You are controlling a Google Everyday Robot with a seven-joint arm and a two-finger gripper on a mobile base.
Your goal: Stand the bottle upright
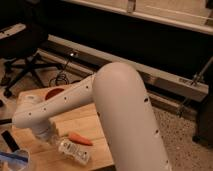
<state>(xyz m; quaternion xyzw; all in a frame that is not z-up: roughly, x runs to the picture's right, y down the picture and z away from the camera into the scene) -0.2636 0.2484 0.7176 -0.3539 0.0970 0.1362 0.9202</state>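
**A:** What is the arm like?

**B:** The arm (122, 115) has a smooth white shell, rounded like a fat tube and dotted with small dark holes. It bends down from the right toward the counter (80, 119), which is pale wood laid in planks.

**A:** And the hand?

**B:** The hand (51, 138) sits low over the counter's front left, tucked under the white wrist. Whether it is apart or together I cannot tell, because the wrist covers it.

**A:** Where is the bottle?

**B:** The bottle (75, 149) lies on its side on the wood near the front edge, not upright. It is a small cylinder of clear plastic, and its white label with dark print faces up. It lies on a slant, with one end close to the hand. That end may be touching the hand, but the view is too murky there to be sure.

**A:** Anything beside it?

**B:** A carrot (80, 138), orange and tapered, lies just behind the bottle. At the far left of the counter is a round red-orange dish (54, 93), partly hidden by the arm. A clear tub with a blue object in it stands at the bottom left.
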